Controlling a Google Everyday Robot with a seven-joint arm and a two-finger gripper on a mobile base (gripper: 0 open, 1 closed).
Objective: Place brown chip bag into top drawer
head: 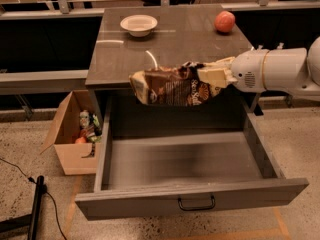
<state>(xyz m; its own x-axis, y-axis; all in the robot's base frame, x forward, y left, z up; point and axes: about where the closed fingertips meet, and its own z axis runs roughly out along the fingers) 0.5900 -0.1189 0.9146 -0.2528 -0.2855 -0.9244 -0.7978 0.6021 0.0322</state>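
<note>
Brown wrinkly foil chip bag (170,86): I see it aloft at the front edge of the grey tabletop (170,46), above the grey top drawer (185,159).
Cream two-finger gripper (206,77): right of the bag, fingers clenched on its right end.
Drawer: pulled out; dark bail handle (196,203) on its front.
Tabletop: white bowl (138,24), red-orange ball (224,21), well apart.
Brown cardboard box (70,146): floor, left of drawer.

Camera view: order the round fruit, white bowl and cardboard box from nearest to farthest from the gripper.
Gripper, right of centre, shut on the brown chip bag:
1. Red-orange fruit, tabletop back right.
2. White bowl, tabletop back left.
3. Cardboard box, floor, far left.
</note>
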